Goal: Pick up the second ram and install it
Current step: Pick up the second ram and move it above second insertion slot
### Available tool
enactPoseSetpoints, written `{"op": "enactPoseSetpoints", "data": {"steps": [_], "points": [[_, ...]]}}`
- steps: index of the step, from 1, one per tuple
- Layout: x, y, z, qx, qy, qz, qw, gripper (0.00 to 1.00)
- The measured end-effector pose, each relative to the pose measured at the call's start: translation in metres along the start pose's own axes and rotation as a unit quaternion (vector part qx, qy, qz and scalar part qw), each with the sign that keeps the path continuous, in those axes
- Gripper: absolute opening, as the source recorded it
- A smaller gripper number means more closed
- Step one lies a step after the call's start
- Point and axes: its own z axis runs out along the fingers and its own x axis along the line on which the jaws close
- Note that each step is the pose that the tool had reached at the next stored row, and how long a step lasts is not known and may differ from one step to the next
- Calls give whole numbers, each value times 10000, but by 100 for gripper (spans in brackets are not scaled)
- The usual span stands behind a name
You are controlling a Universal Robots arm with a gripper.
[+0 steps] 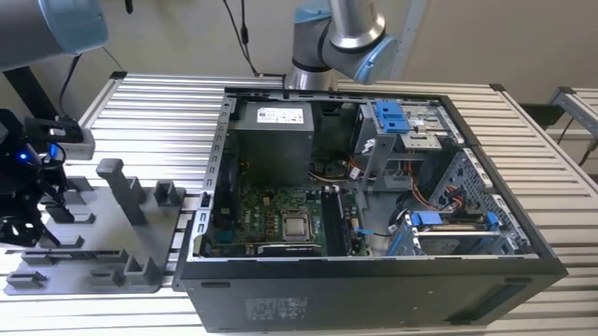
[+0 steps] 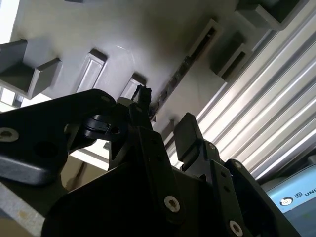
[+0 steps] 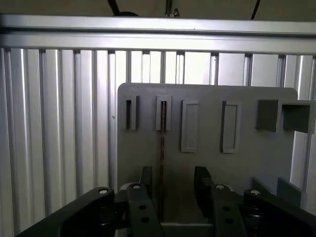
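Hovering above slatted aluminium table (image 3: 49, 128), hand (image 3: 173, 174) straddles ram (image 3: 161, 140).

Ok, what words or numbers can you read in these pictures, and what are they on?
The white label on the grey power-supply box: print too small to read.
The pale print on the black computer case: too small to read.
The mark on the arm's blue cap, second wrist view: cut off at the edge, cannot be read whole.

Plain beige wall (image 1: 187, 35) behind a ribbed aluminium table (image 1: 159, 119) (black cables (image 1: 242, 31) hanging)
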Motion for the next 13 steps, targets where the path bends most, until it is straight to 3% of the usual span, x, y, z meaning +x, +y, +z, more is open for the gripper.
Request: {"op": "enactPoseSetpoints", "data": {"steps": [6, 13], "points": [[8, 0, 62, 65, 0, -15, 10000, 48], [24, 1, 121, 70, 0, -35, 10000, 48]]}}
